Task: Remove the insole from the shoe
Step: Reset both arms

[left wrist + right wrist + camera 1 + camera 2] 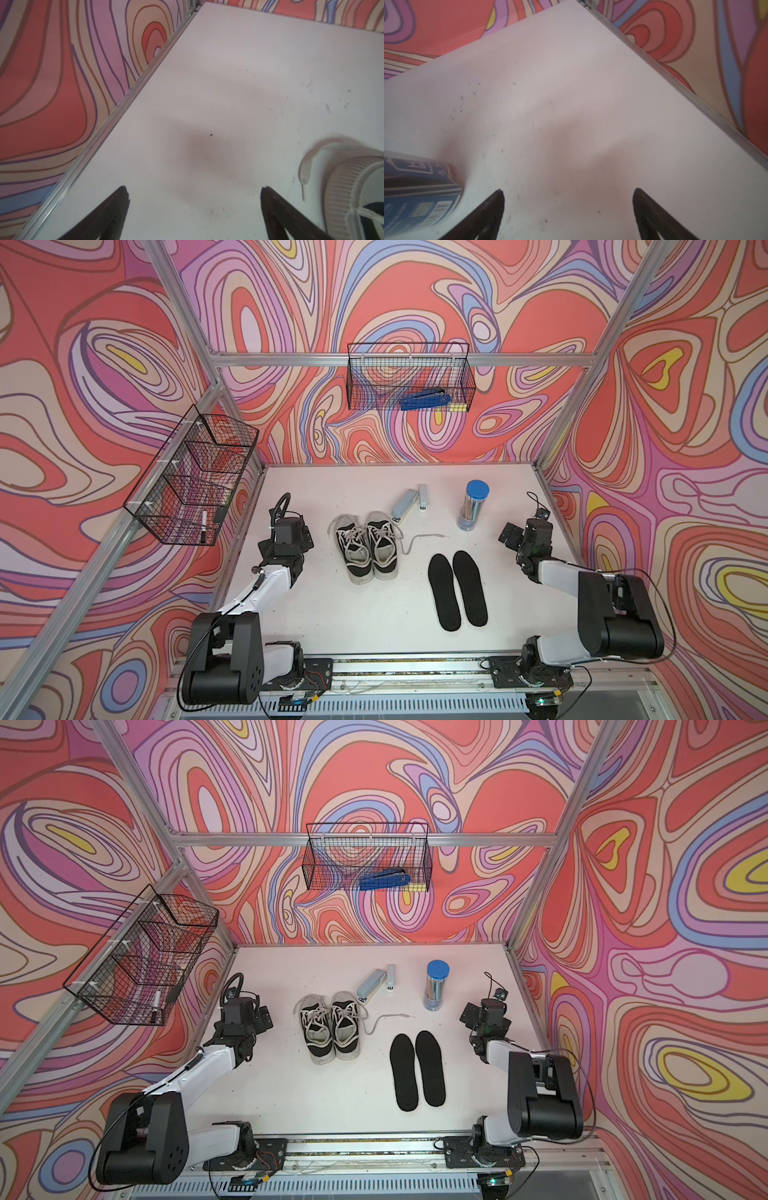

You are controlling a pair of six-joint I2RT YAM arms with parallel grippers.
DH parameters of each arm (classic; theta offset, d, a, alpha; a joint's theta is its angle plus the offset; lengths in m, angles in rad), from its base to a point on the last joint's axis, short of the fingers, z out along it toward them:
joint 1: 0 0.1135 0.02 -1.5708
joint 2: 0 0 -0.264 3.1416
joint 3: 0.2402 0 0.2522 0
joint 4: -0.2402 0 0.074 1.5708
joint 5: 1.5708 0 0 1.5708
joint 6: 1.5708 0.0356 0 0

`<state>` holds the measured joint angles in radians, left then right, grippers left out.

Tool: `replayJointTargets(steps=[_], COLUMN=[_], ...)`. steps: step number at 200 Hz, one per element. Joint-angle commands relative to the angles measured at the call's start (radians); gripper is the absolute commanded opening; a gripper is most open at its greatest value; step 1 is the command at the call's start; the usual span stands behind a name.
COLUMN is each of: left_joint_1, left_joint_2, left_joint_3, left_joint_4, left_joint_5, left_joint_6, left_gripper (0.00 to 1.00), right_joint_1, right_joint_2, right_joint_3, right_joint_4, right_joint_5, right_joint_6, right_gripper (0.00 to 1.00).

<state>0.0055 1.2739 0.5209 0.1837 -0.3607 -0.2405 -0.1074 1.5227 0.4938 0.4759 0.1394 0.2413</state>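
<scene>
Black foam told you most of it. In both top views two insoles [444, 593] [405, 1073] lay flat on the white table [332, 614], side by side. They were clear of the pair of shoes [370, 547], which stood near them on the left arm's [266, 589] side. By that, the job looked finished, so the main risk was a needless second reach into a shoe that I judged already emptied. That would only shove the pair about. A loose lace [424, 536] trailed out towards the insoles, where a low sweep could have snagged it.

In the left wrist view, the left gripper [194, 193] had its jaws spread wide over bare table, with nothing between them. The ribbed toe of a shoe [342, 187] and a lace end [305, 172] sat close to one finger. A careless inward move could have hooked that lace and dragged the shoe.

In the right wrist view, the right gripper [569, 193] was likewise released and empty. The blue-capped tube [415, 193] stood just beside one finger, so a swing that way could have toppled it onto the table.
</scene>
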Motion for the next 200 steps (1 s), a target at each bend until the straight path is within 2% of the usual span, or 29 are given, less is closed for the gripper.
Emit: replayJointTargets(steps=[1,8,18,29,43,68,83,97,110,118,137,152,164,177,200], left_joint_1=[0.002,0.003,0.002,0.002,0.002,0.001,0.0,-0.001,-0.001,-0.002,-0.012,-0.012,-0.012,-0.031,-0.043], left_joint_2=[0.033,0.043,0.045,0.075,0.115,0.28,0.238,0.276,0.245,0.266,0.257,0.272,0.257,0.263,0.265], left_joint_3=[-0.123,-0.143,-0.15,-0.159,-0.158,-0.221,-0.172,-0.187,-0.172,-0.171,-0.153,-0.166,-0.163,-0.174,-0.155], left_joint_4=[0.364,0.425,0.448,0.536,0.574,0.876,0.703,0.804,0.718,0.75,0.699,0.757,0.723,0.762,0.726], left_joint_5=[0.114,0.14,0.19,0.235,0.258,0.255,0.241,0.244,0.238,0.229,0.215,0.212,0.212,0.138,0.158], left_joint_6=[0.064,0.076,0.093,0.145,0.176,0.181,0.162,0.176,0.163,0.169,0.169,0.177,0.174,0.173,0.197], left_gripper=[1.0,1.0,1.0,1.0,1.0,1.0,1.0,1.0,1.0,1.0,1.0,1.0,1.0,1.0,1.0], right_joint_1=[0.016,0.022,0.028,0.028,0.053,0.07,0.074,0.076,0.08,0.105,0.106,0.107,0.107,0.107,0.107], right_joint_2=[0.095,0.129,0.205,0.159,0.174,0.172,0.173,0.177,0.185,0.192,0.196,0.181,0.183,0.182,0.182], right_joint_3=[-0.076,-0.106,-0.133,-0.081,-0.046,-0.05,-0.044,-0.039,-0.012,0.004,0.007,-0.02,-0.021,-0.02,-0.02], right_joint_4=[0.497,0.575,0.734,0.543,0.506,0.51,0.5,0.501,0.452,0.435,0.431,0.47,0.468,0.47,0.469], right_joint_5=[-0.139,-0.2,-0.197,-0.167,-0.125,-0.096,-0.099,-0.09,-0.092,-0.051,-0.052,-0.053,-0.069,-0.07,-0.07], right_joint_6=[-0.129,-0.157,-0.154,-0.148,-0.168,-0.178,-0.182,-0.185,-0.193,-0.21,-0.209,-0.214,-0.216,-0.216,-0.217], right_gripper=[0.98,0.98,0.98,0.98,0.98,0.98,0.98,0.98,0.98,0.98,0.98,0.98,0.98,0.98,0.98])
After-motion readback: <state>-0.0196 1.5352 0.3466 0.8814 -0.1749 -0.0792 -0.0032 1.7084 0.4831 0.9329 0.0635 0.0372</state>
